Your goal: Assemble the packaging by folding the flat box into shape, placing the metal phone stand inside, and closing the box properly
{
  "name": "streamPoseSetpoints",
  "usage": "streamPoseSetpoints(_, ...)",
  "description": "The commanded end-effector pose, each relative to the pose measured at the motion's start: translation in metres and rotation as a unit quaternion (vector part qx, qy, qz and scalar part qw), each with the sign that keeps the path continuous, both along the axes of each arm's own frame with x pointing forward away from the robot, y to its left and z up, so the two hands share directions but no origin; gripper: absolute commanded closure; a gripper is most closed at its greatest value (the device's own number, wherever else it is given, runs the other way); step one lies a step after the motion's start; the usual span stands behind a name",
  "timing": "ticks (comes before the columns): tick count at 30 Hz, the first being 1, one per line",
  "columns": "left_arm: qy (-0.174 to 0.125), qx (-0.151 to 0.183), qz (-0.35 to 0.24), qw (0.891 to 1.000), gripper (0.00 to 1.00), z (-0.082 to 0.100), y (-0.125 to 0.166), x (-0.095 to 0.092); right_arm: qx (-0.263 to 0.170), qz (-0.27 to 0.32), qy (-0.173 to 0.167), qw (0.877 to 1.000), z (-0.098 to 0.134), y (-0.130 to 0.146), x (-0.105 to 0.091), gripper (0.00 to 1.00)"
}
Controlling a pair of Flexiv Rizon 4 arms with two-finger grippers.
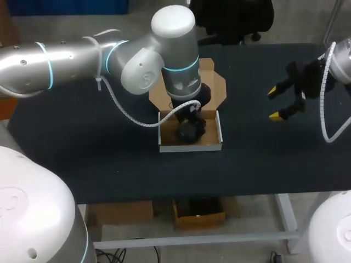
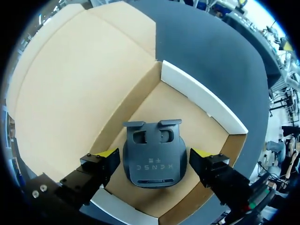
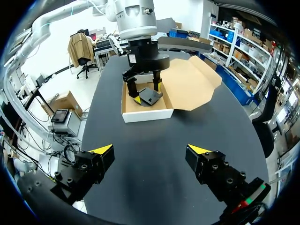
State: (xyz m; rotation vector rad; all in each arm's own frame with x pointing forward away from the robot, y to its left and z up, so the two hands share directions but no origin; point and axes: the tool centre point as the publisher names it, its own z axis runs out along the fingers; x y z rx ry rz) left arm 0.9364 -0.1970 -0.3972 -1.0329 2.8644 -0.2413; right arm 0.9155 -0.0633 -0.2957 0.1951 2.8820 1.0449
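Left end effector [image 2: 153, 153]: fingers spread, straddling the black metal phone stand [image 2: 152, 164] without a visible grip. The stand lies flat on the floor of the open cardboard box [image 2: 201, 96], whose lid flap [image 2: 79, 79] is folded back. Right end effector [image 3: 150, 151]: wide open, empty, above the tabletop [image 1: 109, 159], well apart from the box.

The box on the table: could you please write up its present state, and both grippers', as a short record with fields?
box: folded into shape, walls up, on the table
lid: open, folded back behind the box
phone stand: inside the box, on its floor
left gripper: open, fingers either side of the phone stand
right gripper: open, over bare table, apart from the box
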Motion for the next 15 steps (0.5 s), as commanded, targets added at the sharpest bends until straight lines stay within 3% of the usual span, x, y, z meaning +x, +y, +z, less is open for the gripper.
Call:
streamPoseSetpoints(1,-0.013,0.004,0.017,1.0,0.0,0.007,0.001,-0.01,0.004,0.003,0.001,1.0,0.0,-0.002,0.0,0.0)
streamPoseSetpoints(10,-0.024,0.022,0.124,0.992,0.0,0.016,0.0,-0.022,0.004,0.003,0.001,1.0,0.0,-0.002,0.0,0.0)
streamPoseSetpoints(15,-0.006,0.01,0.19,0.982,0.0,0.017,-0.005,-0.027,0.004,0.003,0.001,1.0,0.0,-0.002,0.0,0.0)
